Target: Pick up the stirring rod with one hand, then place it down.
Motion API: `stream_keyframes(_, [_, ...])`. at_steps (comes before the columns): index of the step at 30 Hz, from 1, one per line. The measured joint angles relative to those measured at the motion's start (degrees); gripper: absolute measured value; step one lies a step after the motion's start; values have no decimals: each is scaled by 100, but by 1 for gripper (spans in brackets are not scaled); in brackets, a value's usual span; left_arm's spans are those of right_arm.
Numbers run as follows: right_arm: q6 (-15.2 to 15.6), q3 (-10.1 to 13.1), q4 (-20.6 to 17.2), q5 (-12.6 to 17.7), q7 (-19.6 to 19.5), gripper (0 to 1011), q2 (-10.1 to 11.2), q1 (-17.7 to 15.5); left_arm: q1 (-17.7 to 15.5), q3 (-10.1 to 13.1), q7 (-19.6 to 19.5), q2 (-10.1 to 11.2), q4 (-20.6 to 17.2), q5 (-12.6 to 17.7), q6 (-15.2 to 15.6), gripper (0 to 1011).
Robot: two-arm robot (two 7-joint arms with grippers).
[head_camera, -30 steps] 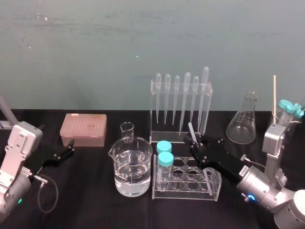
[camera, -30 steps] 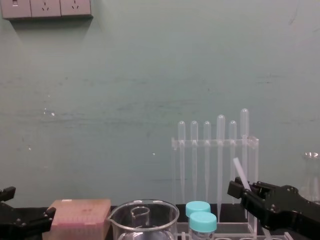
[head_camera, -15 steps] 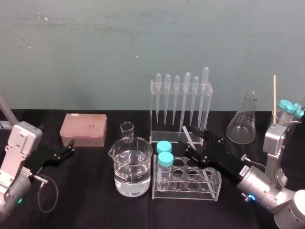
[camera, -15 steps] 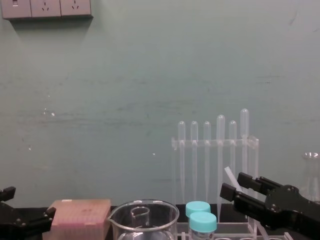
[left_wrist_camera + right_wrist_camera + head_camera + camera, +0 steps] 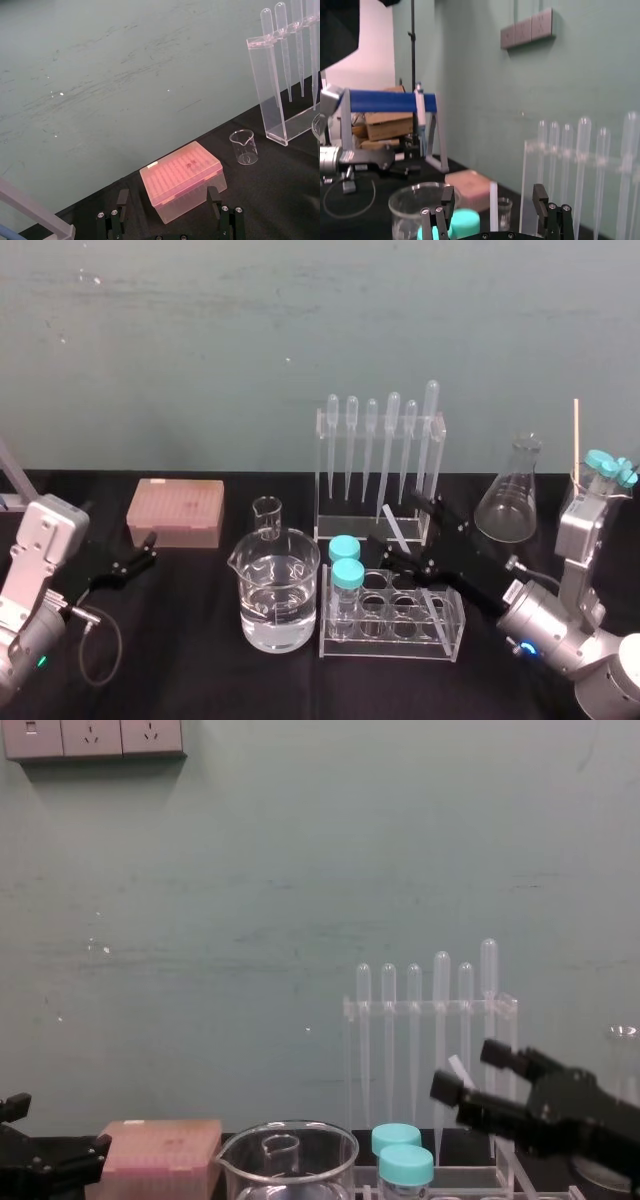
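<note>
Our black right gripper has its fingers wide open around the thin white stirring rod. We should back off straight, not bumping it. The black left gripper sits open by the counter's left edge.

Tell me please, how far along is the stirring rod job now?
Done, apparently: the stirring rod leans tilted, its lower end seemingly inside the tube rack, and the right pincer has its jaws open on either side, not gripping it. In hand: nothing. Left: probably only to draw the right pincer clear of the rod. The left pincer sits idle and open, far to the left.
</note>
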Motion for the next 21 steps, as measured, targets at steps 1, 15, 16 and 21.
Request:
stream_keyframes(1, [-26,14,-63,-1,-15,1000,5,-18,0,0,0,0,0,0,0,1000])
stream_keyframes(15, [75,1007,-1435,-772,-2102,1000,129,-926,0,0,0,0,0,0,0,1000])
stream_keyframes(16, [316,1096,-1457,-819,-2306,1000,156,-1032,0,0,0,0,0,0,0,1000])
stream_keyframes(21, [1188,1228,-1404,-930,-2737,1000,232,-1247,0,0,0,0,0,0,0,1000])
